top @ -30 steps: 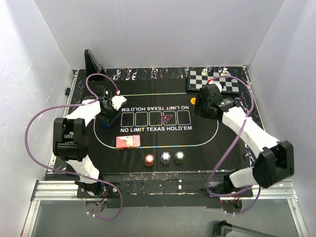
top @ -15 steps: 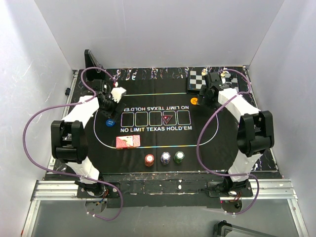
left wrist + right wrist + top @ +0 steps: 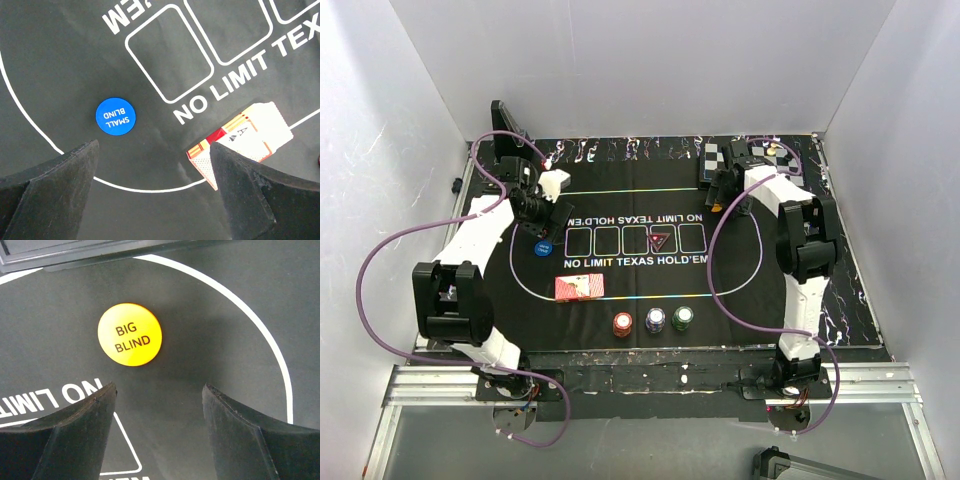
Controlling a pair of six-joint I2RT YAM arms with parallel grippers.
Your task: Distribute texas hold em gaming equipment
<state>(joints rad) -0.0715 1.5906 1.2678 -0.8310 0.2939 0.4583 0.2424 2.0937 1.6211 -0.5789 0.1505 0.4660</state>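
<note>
The two blind buttons look placed. The blue button [image 3: 115,116], marked small blind, lies flat on the mat [image 3: 750,290] at its left end, inside the white line. The left gripper [image 3: 152,150] hangs above it with its fingers spread and nothing between them. At the right end, the yellow button [image 3: 130,334], marked big blind, lies just near of the chessboard [image 3: 720,160]. The right gripper [image 3: 158,390] is over it, likewise released and empty. The red triangular marker [image 3: 660,241] sits in one of the printed boxes at the centre.

What is left, by my reading, is the dealing and sharing out. The cards [image 3: 579,288] lie in one pile at the near left, apparently with an ace face up, though the left gripper's right finger hides part of the pile. The red chip [image 3: 622,325], purple chip [image 3: 655,320] and green chip [image 3: 682,318] stand in a row along the near edge, just beside one another.

The chessboard crowds the far right corner and the right arm reaches across it. A black stand [image 3: 506,125] rises at the far left, and purple cables [image 3: 380,260] loop beside both arms.
</note>
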